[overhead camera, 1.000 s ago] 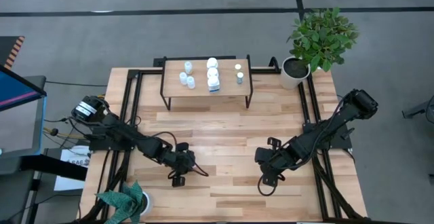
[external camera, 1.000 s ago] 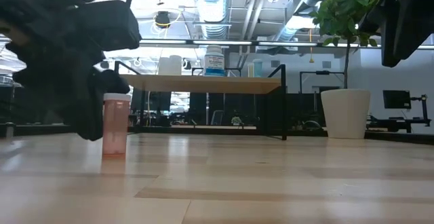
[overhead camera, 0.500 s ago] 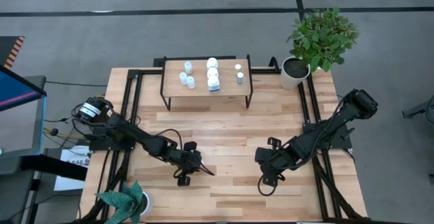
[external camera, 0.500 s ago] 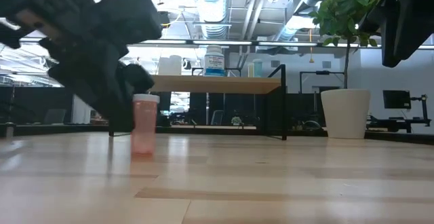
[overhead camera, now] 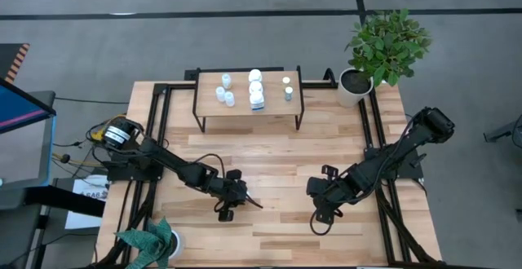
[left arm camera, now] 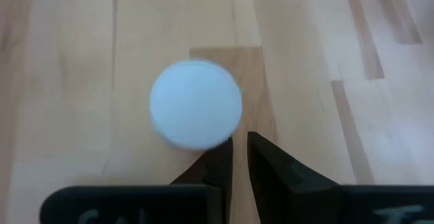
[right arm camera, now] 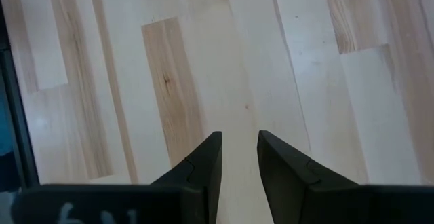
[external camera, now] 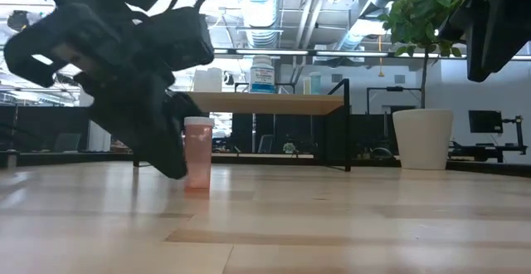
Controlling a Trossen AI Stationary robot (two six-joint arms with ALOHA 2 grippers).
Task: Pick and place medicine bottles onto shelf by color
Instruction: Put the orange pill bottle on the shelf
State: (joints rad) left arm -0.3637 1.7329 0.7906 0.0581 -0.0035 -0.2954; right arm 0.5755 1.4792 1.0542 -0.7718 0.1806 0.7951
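Note:
A small translucent orange bottle with a white cap [external camera: 197, 154] stands upright on its base on the tabletop; its cap also shows in the left wrist view [left arm camera: 195, 104]. My left gripper [overhead camera: 231, 196] is shut, low over the table's near middle, right beside this bottle. My right gripper [overhead camera: 320, 206] hangs over the table's near right with only a narrow gap between its fingers, holding nothing. The shelf [overhead camera: 277, 102] stands at the far middle with several white bottles [overhead camera: 255, 88] on its top. My left gripper has its shut fingers [left arm camera: 220, 157] against the side of the orange bottle, well below the cap. The fingers point down, slanting, and the outer side of one finger meets the bottle from the table's left. The bottle stands upright on the table.
A white pot with a green plant [overhead camera: 356, 85] stands at the far right corner, and another plant pot [overhead camera: 155, 243] at the near left corner. Black frame rails [overhead camera: 163, 130] run along both table sides. Bare wood lies between the arms and the shelf.
My left gripper has gone toward the table's right edge, staying low and shut. The orange bottle has slid along the table the same way beside the fingers, staying upright.

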